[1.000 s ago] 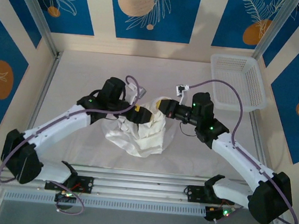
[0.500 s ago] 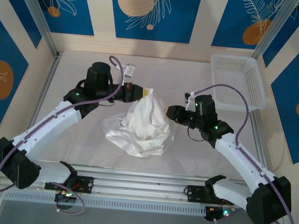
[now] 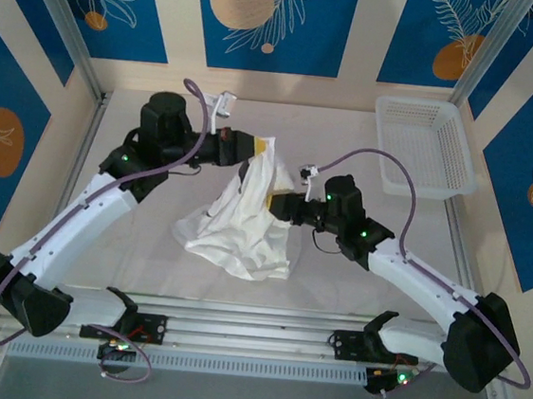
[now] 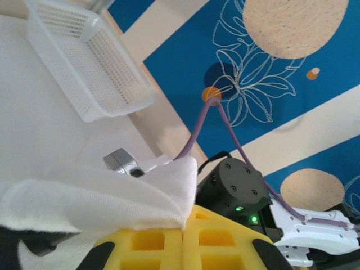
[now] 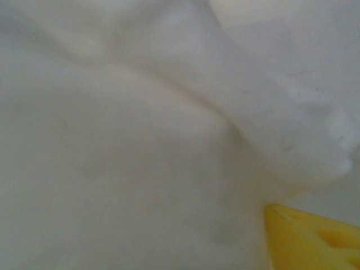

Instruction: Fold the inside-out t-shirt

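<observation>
White t-shirt (image 3: 242,228) hangs bunched from left gripper (image 3: 263,148), pinched tight on its edge; rest lies on table (image 3: 138,243). Right gripper (image 3: 275,203) against cloth, grip unclear. Step: opening shirt out. Next: second hold, spread flat.

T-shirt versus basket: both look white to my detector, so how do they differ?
The t-shirt is limp, wrinkled cloth; the basket is a rigid lattice. The t-shirt hangs pinched from the left gripper; the basket sits flat, untouched. Both are white.
</observation>
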`<state>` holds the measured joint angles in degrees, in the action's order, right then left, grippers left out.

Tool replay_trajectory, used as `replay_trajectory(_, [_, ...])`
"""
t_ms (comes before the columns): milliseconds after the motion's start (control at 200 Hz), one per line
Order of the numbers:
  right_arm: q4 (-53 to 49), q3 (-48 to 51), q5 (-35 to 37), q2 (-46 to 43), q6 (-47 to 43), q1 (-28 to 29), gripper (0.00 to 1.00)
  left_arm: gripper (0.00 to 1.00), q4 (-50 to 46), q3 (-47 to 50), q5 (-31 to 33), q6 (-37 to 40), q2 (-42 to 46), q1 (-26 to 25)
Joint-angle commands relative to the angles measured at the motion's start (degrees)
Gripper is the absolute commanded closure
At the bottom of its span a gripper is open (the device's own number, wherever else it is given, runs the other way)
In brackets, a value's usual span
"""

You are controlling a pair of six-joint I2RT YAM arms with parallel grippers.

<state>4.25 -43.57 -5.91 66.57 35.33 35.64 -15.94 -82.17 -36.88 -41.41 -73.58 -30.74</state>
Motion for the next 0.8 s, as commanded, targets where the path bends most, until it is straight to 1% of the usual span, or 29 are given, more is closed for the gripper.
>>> replay_trajectory(0, [-5.9,-8.7,0.2,-4.7,-0.9,-3.2,1.00,1.00,-10.1,-13.5,6.0,7.9,-0.5,3.2])
replay_trajectory(40, [-7.1,-12.9,-4.1,-7.1,-1.9,-4.3,1.00,1.00,-12.6,-17.8,6.4,9.1,-1.3,4.9])
replay_trajectory(90, [-10.2,-19.5,-6.5,-9.0,-3.2,-5.0,1.00,1.00,-13.1,-21.6,6.3,10.1,-1.9,6.3])
replay_trajectory(125, [-13.4,-24.9,-6.4,-9.6,-4.2,-5.2,1.00,1.00,-13.1,-23.6,6.5,11.1,-2.2,6.7])
replay_trajectory(180, [-17.6,-32.0,-4.5,-10.0,-4.0,-5.3,1.00,1.00,-12.2,-25.2,6.8,12.5,-2.1,6.9])
replay_trajectory(245, [-18.2,-35.5,-3.7,-10.4,-3.0,-5.2,1.00,1.00,-10.5,-24.6,7.1,13.3,-1.5,6.9])
replay_trajectory(310, [-18.1,-34.6,-3.4,-10.0,-2.3,-5.2,1.00,1.00,-9.9,-22.4,7.9,12.5,-1.1,6.9])
replay_trajectory(375, [-19.6,-30.5,-3.8,-8.5,-3.1,-5.2,1.00,1.00,-9.6,-17.9,8.7,10.6,-0.6,6.8])
replay_trajectory(450, [-20.9,-23.3,-4.0,-7.0,-4.3,-5.3,1.00,1.00,-6.3,-9.1,8.4,8.3,1.5,6.9])
replay_trajectory(520, [-21.9,-15.7,-2.0,-6.1,-2.4,-5.7,1.00,1.00,-0.9,-0.2,6.1,6.3,3.7,6.8])
replay_trajectory(585, [-22.9,-10.1,-1.0,-5.5,0.2,-6.3,0.92,1.00,2.7,6.2,2.1,5.2,4.7,6.7])
replay_trajectory(635, [-23.8,-7.4,-1.8,-5.8,1.2,-6.5,0.89,1.00,4.1,9.1,-0.7,5.5,4.9,6.2])
replay_trajectory(675, [-24.3,-6.1,-3.0,-6.6,1.7,-6.4,0.84,1.00,4.8,11.2,-2.2,6.1,5.2,5.6])
replay_trajectory(715, [-23.7,-5.1,-4.0,-8.2,1.6,-6.0,0.75,1.00,5.3,12.8,-3.4,6.8,5.5,4.8])
replay_trajectory(795, [-20.6,-3.9,-4.9,-12.1,-1.1,-4.6,0.54,1.00,6.3,14.5,-5.3,7.9,5.8,3.5])
